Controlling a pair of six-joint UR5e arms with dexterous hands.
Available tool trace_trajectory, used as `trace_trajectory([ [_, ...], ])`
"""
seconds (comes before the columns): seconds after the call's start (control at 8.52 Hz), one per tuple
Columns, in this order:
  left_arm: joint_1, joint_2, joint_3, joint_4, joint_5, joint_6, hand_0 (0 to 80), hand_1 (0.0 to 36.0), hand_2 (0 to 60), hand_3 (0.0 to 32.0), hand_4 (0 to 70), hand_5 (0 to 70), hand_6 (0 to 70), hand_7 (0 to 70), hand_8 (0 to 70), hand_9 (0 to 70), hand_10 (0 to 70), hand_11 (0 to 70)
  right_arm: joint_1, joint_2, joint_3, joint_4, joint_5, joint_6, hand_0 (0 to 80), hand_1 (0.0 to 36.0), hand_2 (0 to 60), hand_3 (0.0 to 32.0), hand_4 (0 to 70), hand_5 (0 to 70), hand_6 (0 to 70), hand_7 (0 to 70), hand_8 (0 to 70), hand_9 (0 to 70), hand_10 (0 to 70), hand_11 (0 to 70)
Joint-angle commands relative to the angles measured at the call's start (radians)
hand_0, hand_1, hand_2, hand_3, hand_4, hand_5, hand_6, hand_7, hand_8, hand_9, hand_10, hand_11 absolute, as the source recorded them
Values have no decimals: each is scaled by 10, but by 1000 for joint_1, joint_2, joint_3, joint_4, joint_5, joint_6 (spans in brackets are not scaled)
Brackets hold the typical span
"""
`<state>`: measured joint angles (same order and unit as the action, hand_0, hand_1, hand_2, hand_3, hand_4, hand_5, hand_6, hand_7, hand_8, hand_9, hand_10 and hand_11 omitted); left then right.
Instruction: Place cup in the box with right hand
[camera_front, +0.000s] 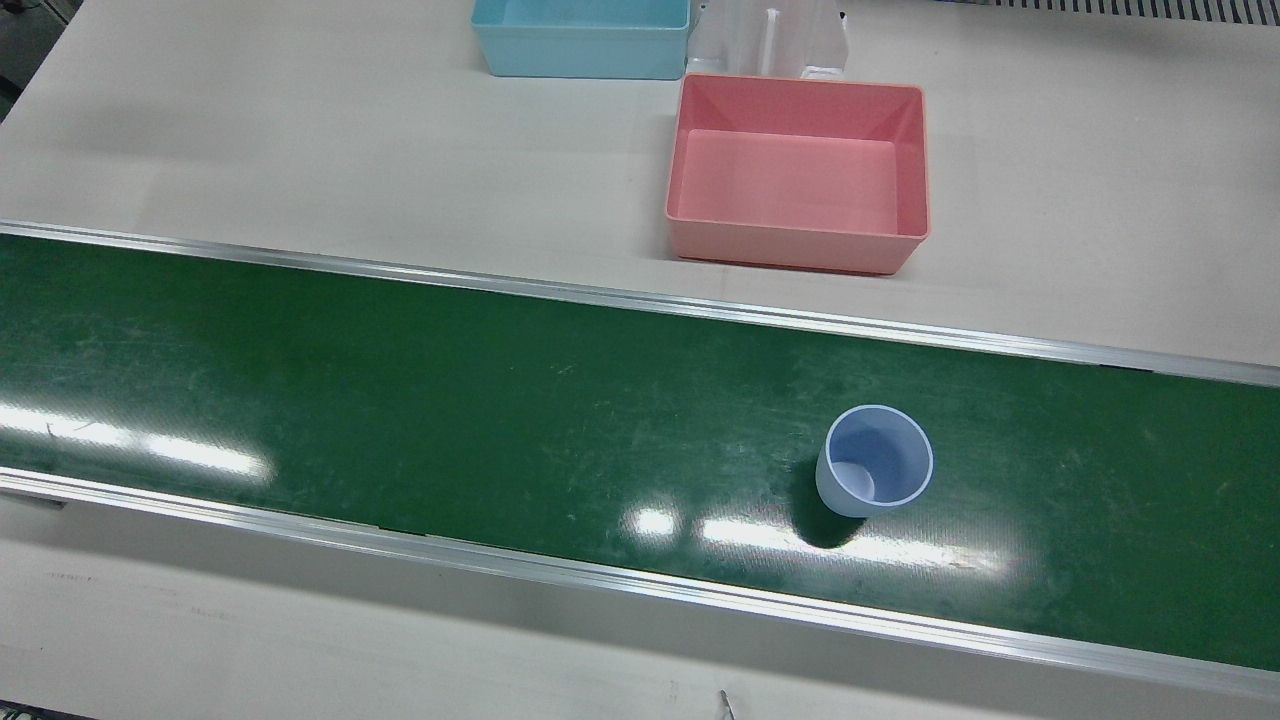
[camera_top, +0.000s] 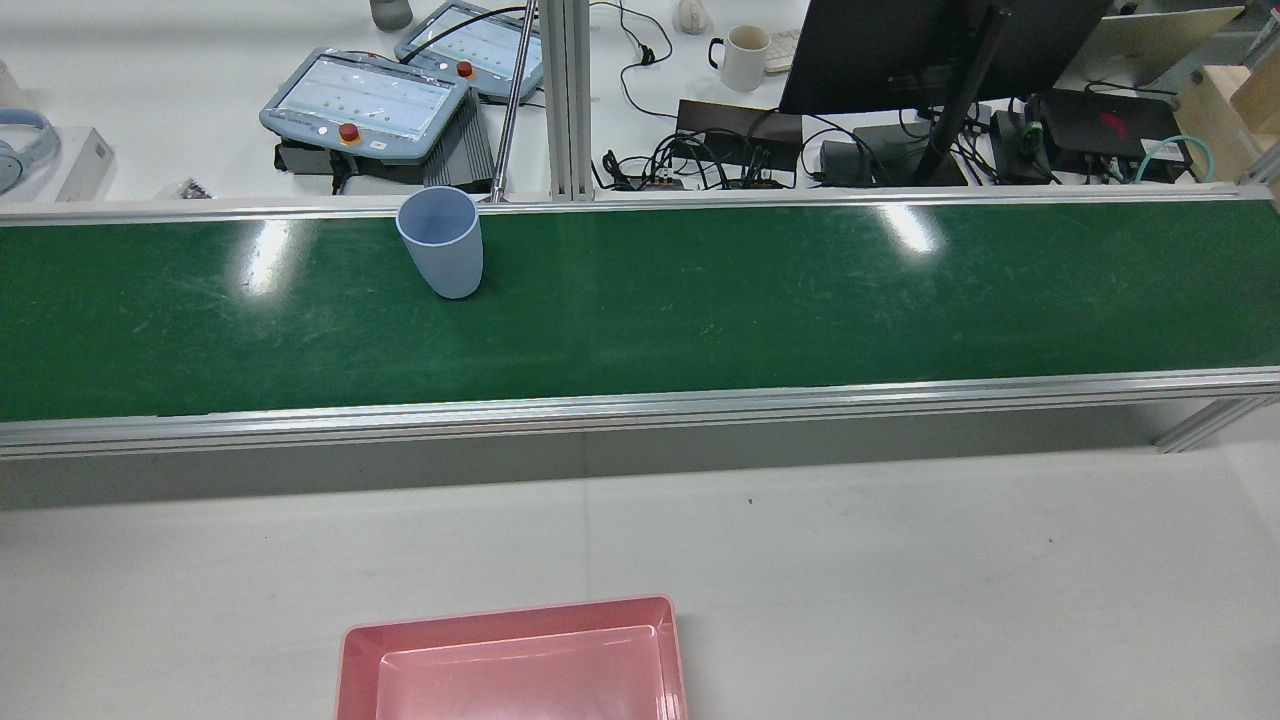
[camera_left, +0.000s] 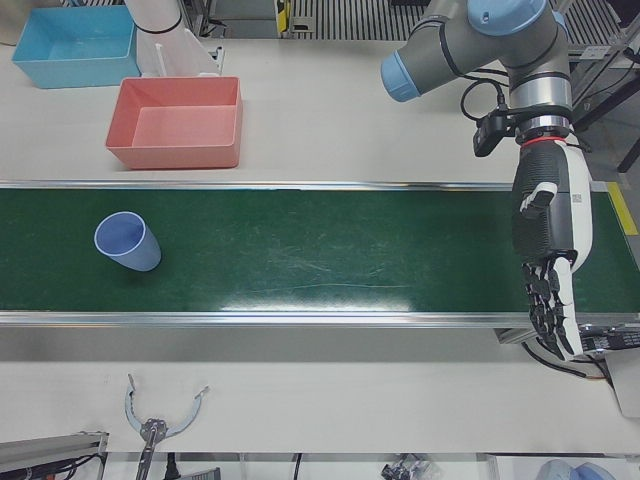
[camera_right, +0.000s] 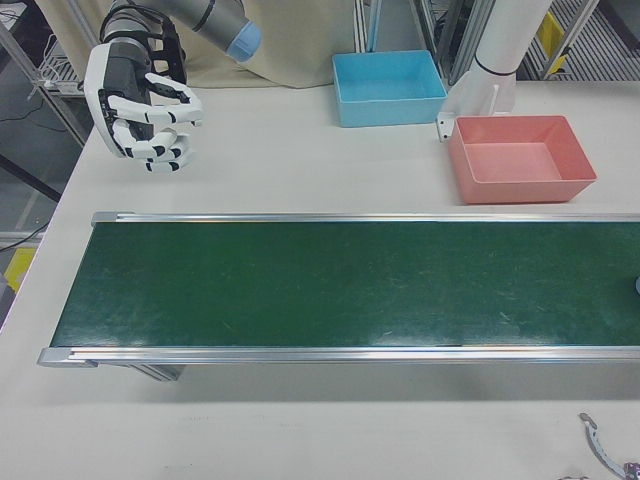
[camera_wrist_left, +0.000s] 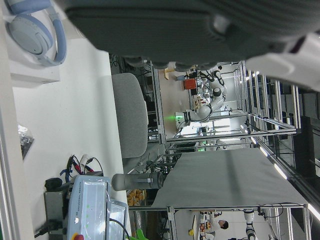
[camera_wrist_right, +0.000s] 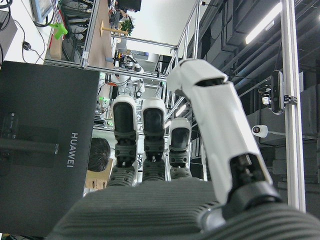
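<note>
Cup (camera_front: 875, 463) stands upright on the green belt (camera_front: 400, 400), just across the rail from the pink box (camera_front: 798, 170). Right hand (camera_right: 145, 105) empty, fingers loosely curled apart, parked far along the belt; reach likely not begun. Left hand (camera_left: 548, 260) hangs open, idle.

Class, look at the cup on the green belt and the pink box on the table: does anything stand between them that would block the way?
Nothing visible does. The cup stands upright on the green belt; between it and the pink box lie only bare belt, the belt's metal rail and bare table. The blue box sits off to the side.
</note>
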<state>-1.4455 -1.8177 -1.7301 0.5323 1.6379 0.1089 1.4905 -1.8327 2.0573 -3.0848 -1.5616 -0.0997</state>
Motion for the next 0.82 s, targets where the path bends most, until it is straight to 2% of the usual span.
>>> trace_trajectory([
  [0.0,-1,0,0,0,-1,0,0,0,0,0,0,0,0,0,0,0,0,0,0,1,1,0,0,0,800,360,358,0,329,210,223,700,448,570,342,515],
  [0.7,-1,0,1,0,0,0,0,0,0,0,0,0,0,0,0,0,0,0,0,0,1,0,0,0,800,360,359,0,327,210,222,700,448,570,341,513],
])
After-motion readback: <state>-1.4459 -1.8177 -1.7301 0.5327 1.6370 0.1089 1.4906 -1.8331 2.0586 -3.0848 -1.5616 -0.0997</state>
